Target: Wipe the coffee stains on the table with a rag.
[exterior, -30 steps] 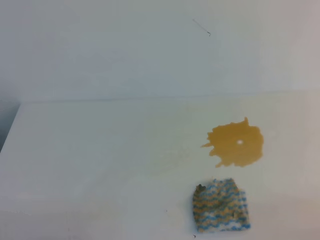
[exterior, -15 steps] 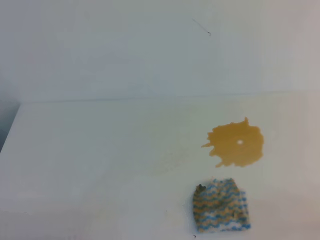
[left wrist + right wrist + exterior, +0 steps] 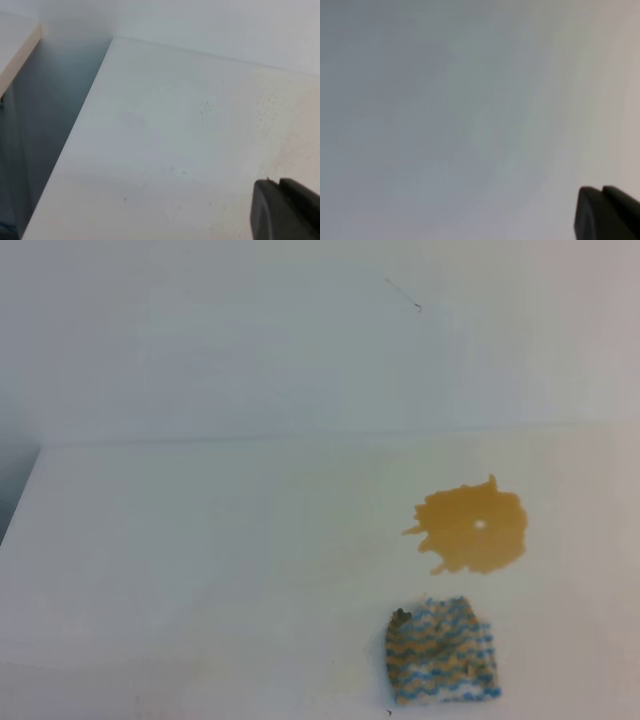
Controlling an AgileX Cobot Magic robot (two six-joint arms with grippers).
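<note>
On table (image 3: 200,540): rag (image 3: 442,651) near coffee stains (image 3: 472,528), overhead only | left gripper (image 3: 285,210) clenched | right gripper (image 3: 606,212) clenched

One white table (image 3: 200,560), one amber-brown coffee stain (image 3: 470,530) far right, one striped knitted rag (image 3: 442,652) near right, one white wall (image 3: 250,340) with one thin dark scratch (image 3: 403,295), two black grippers, left gripper (image 3: 285,210), right gripper (image 3: 606,212).

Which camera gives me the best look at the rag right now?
The exterior high view: the rag lies whole on the table, just below the coffee stains. The left wrist view shows only bare table, the right wrist view only a blank surface; neither shows the rag.
</note>
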